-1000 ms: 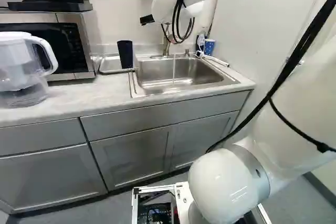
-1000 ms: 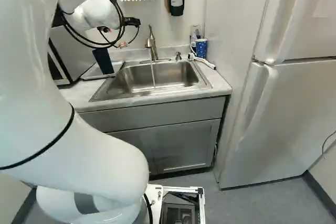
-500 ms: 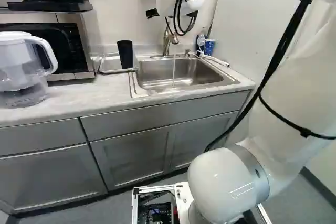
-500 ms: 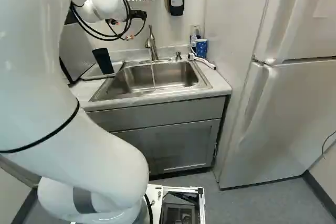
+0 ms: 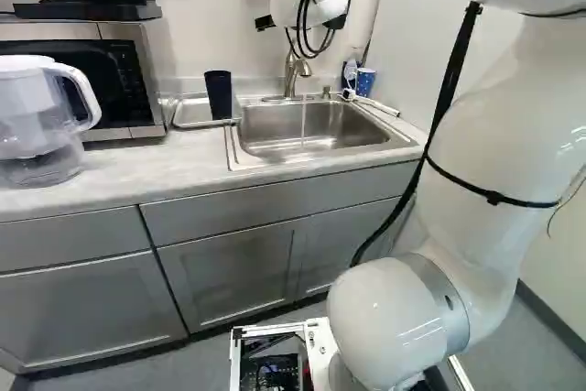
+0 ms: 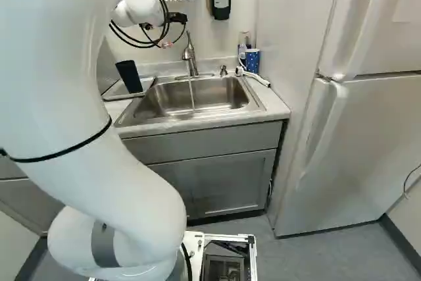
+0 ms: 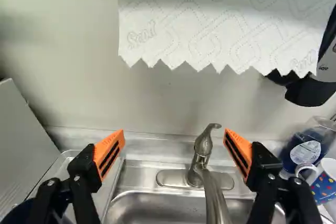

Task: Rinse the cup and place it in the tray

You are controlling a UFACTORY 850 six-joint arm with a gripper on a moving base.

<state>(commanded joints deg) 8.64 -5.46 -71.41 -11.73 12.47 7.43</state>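
My gripper is wide open with nothing in it, its orange pads well apart and the faucet showing between them, ahead of the hand. The dark cup is standing in the tray, to the left of my hand; from the wrist I catch just a bit of it beside the left finger. It hasn't shifted since the first pictures, and neither has the tray.

What has changed is my arm: the big link has swung inward over the last second, and the wrist has gone a little to the right and slightly up, so the left base view now shows the faucet's spout that was covered before. The base hasn't moved. Water is running into the sink below my hand, same as before. Paper towel hangs ahead and above, and a spotted cup sits off to the hand's right.
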